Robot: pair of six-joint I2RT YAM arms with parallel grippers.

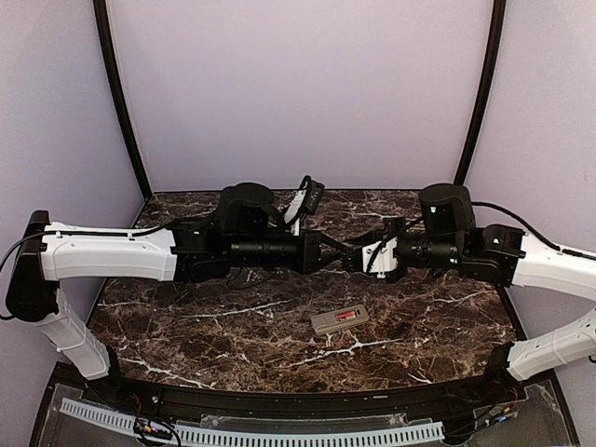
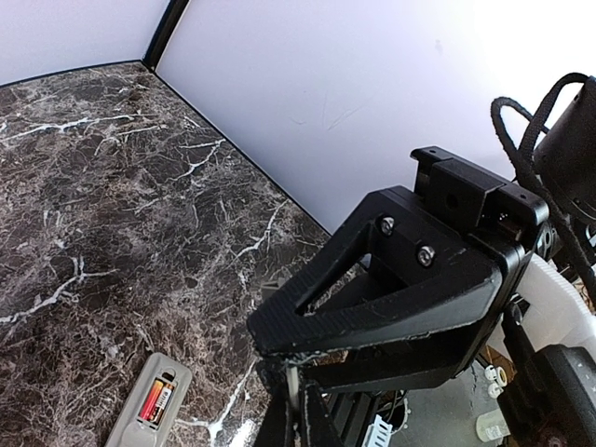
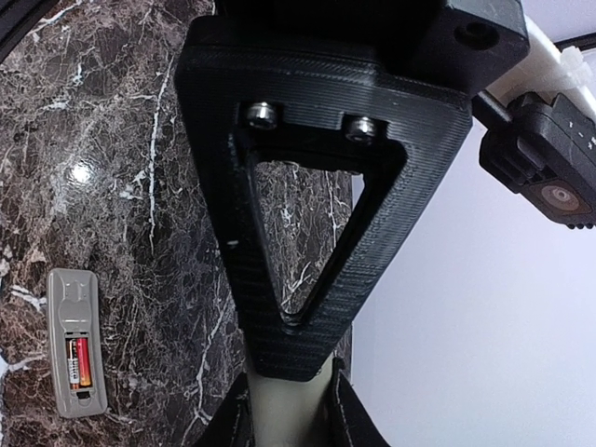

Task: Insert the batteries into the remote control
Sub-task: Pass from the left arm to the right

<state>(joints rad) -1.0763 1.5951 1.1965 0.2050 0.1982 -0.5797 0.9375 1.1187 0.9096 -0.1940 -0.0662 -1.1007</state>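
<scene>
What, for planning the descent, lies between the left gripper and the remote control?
Only bare marble table, seen in the top external view, separates the left gripper from the remote control.

Remote control (image 2: 177,370): one end cut off at the left wrist view's bottom edge; button face down, unseen. Left gripper (image 1: 348,257): jaws almost shut; right gripper (image 1: 370,255): jaws about a quarter open.

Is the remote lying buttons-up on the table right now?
No, the remote lies with its grey back facing up, and the red batteries show in it.
</scene>
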